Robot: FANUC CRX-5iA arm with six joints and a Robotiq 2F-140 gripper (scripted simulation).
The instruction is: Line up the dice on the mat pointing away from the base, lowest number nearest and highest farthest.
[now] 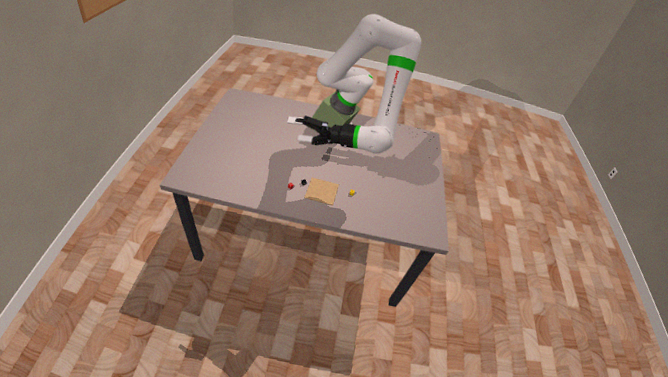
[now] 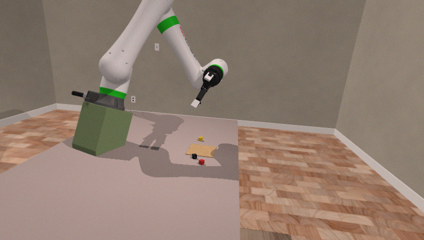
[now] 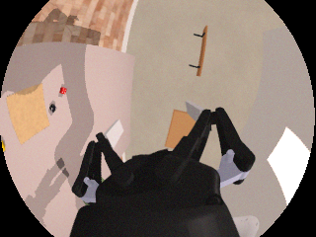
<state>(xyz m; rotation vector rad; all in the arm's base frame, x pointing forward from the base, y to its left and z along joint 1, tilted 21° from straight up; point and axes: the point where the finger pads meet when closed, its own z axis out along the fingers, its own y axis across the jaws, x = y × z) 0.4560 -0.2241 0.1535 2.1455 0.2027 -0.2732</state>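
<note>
The robot's arm (image 1: 393, 90) (image 2: 180, 44) is bent and up high over the table (image 1: 238, 135) (image 2: 119, 202) (image 3: 111, 84). Its gripper (image 1: 301, 129) (image 2: 202, 90) (image 3: 152, 116) is open wide, with nothing in it, and it is up in the air, well apart from the dice. The tan mat (image 1: 321, 191) (image 2: 201, 150) (image 3: 29, 114) lies on the table. All three dice sit on the table beside the mat, and none is on it. The yellow die (image 1: 352, 192) (image 2: 200, 138) (image 3: 3, 145) is alone on one side. The black die (image 1: 304, 182) (image 2: 194, 156) (image 3: 52, 108) and the red die (image 1: 290, 186) (image 2: 201, 162) (image 3: 63, 91) are on the other side, near each other but not touching. The black one is closer to the mat than the red one. The dots are too small to count for sure. The arm stands on a green block (image 1: 328, 112) (image 2: 102, 127) at the back of the table. A big arm shadow falls over part of the table and touches one corner of the mat.
</note>
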